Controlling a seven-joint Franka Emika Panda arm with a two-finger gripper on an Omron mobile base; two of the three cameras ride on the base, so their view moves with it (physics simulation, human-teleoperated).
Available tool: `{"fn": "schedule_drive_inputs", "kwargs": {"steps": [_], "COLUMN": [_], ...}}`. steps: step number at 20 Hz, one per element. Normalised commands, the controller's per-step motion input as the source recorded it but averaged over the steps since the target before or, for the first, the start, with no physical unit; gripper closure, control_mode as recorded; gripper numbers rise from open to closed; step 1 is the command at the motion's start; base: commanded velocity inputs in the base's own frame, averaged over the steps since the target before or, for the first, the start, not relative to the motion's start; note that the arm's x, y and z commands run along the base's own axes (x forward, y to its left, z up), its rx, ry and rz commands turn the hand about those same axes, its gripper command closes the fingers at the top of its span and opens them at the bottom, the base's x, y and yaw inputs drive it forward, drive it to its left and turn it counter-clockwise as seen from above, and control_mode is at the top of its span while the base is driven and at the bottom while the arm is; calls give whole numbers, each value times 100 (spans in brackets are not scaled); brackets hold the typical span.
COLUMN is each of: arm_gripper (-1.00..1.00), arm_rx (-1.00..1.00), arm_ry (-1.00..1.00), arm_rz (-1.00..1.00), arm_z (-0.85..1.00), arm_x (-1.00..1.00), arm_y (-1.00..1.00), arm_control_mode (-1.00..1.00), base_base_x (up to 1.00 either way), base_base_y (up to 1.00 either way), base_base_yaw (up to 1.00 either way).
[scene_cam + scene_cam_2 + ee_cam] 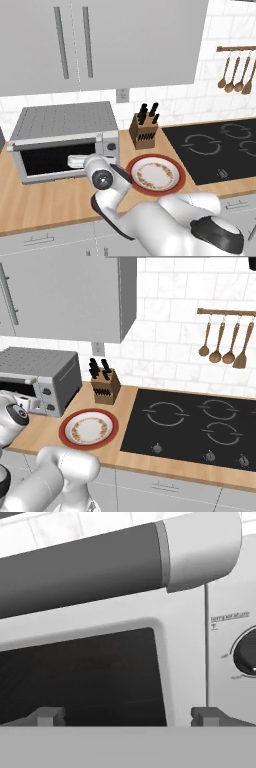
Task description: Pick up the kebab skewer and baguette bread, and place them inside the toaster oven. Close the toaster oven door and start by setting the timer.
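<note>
One oven point(65, 137) sits on the counter point(45, 200) at the left, and we judge its door point(85, 682) shut or nearly so: the hand view faces the dark glass squarely, with the bar handle point(100, 562) running across above it. Our gripper point(127, 717) is right in front of that door, fingers point(47, 716) wide apart and holding nothing.

We expect the door to be stiff and light, swinging on its bottom hinge; the bar is the natural place to hold, near its middle, though it looks smooth and could slip. The knobs, one point(247, 652) seen here under a temperature label, should turn stiffly under a pinch.

We count one plate point(155, 174), bare of food, one knife block point(144, 131), three hanging spoons point(222, 346) and a spatula. We cannot make out the skewer or the bread; the glass is too dark to read.
</note>
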Motion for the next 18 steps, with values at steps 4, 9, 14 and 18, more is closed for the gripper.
{"fn": "schedule_drive_inputs", "kwargs": {"steps": [4, 9, 14, 18], "arm_gripper": [-100, -100, -100, -100], "arm_rx": [-7, -1, 0, 0], "arm_ry": [0, 0, 0, 0], "arm_rz": [0, 0, 3, 3], "arm_z": [-19, -25, -49, -33], "arm_x": [0, 0, 1, 15], "arm_y": [-48, -45, -17, -1], "arm_control_mode": [-100, -100, -100, -100], "base_base_x": [0, 0, 0, 0], "base_base_y": [0, 0, 0, 0], "base_base_yaw": [0, 0, 0, 0]}}
